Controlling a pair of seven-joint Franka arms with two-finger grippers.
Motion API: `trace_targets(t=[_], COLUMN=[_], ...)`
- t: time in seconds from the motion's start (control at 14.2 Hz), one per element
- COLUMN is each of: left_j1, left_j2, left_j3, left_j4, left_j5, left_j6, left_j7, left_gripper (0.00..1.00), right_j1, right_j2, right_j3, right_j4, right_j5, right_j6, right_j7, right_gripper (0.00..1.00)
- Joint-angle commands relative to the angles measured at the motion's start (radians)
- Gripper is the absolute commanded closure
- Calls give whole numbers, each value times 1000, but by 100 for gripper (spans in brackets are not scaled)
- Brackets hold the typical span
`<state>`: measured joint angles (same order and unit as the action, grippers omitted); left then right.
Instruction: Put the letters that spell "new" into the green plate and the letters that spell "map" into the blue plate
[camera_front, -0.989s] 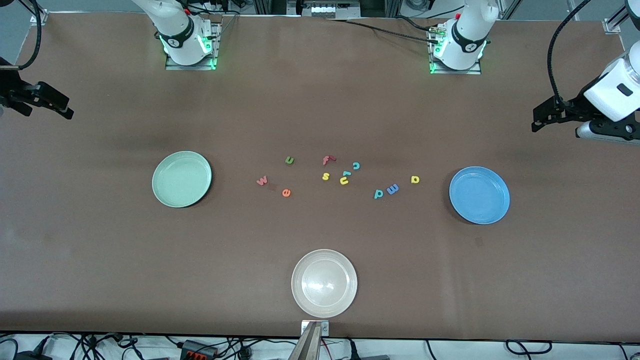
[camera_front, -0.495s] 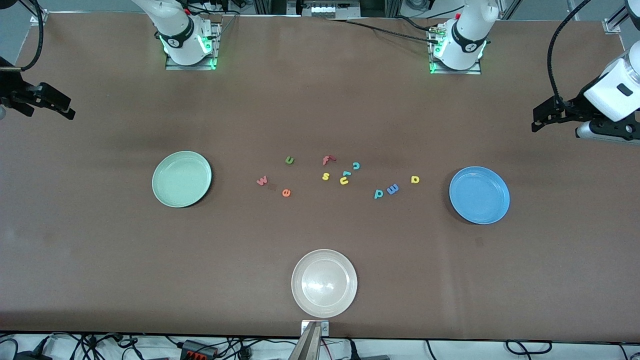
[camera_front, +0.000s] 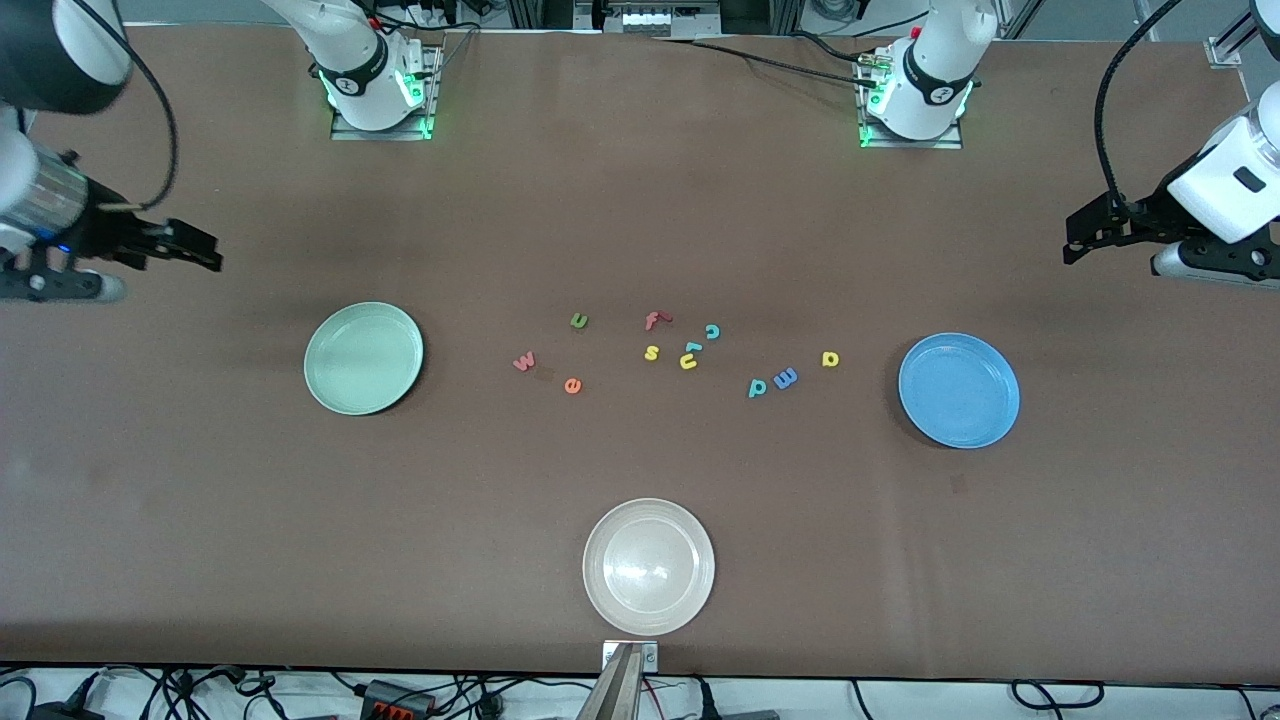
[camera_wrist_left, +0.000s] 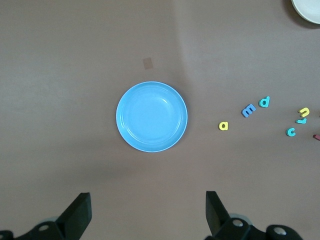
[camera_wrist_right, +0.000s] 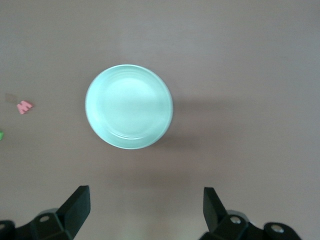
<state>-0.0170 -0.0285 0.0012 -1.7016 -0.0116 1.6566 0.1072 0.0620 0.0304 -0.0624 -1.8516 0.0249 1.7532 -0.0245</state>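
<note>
On the brown bench (camera_front: 640, 220) the green plate (camera_front: 363, 358) lies toward the right arm's end and the blue plate (camera_front: 958, 390) toward the left arm's end, both empty, with the foam letters scattered between them. Taking the yellow s (camera_front: 651, 352) as the dial's centre in the front view, the dark green n (camera_front: 578, 320) sits at about ten o'clock, the pinkish-red w (camera_front: 524, 361) near nine and the orange e (camera_front: 572, 385) near eight, all on the bare bench, well apart from the green plate. The teal p (camera_front: 757, 387) and blue m (camera_front: 786, 377) lie just beside each other at about four o'clock, and the yellow a (camera_front: 830, 358) at three, nearest the blue plate but not in it. A red f (camera_front: 654, 320), a teal c (camera_front: 712, 331) and a yellow u (camera_front: 689, 360) crowd close around the s. A whitish plate (camera_front: 648, 566) rests at six o'clock, nearest the front camera. The right tool (camera_front: 195, 250) hangs over the bench at the green plate's ten o'clock, fingers apart and holding nothing. The left tool (camera_front: 1080, 232) hangs over the bench at the blue plate's one o'clock, fingers apart too, empty
</note>
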Motion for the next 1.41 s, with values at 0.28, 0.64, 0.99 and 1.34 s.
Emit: trace_targets(t=[0.28, 0.64, 0.99, 1.34], left_j1=[-40, -135, -230, -247], left_j2=[131, 385, 505, 519], left_j3=[-15, -15, -36, -107], left_j4=[72, 220, 208, 19], left_j5=[18, 4, -8, -8], left_j6=[-109, -71, 133, 393], left_j7=[3, 0, 23, 352], left_gripper=[0, 0, 0, 0], right_j1=[264, 387, 443, 444], right_j2=[207, 364, 471, 552], right_j3=[-1, -1, -1, -2], right_j4=[43, 94, 101, 179], right_j5=[23, 23, 58, 115], right_j6=[158, 284, 396, 397], right_j7=[183, 262, 425, 909], right_gripper=[0, 0, 0, 0])
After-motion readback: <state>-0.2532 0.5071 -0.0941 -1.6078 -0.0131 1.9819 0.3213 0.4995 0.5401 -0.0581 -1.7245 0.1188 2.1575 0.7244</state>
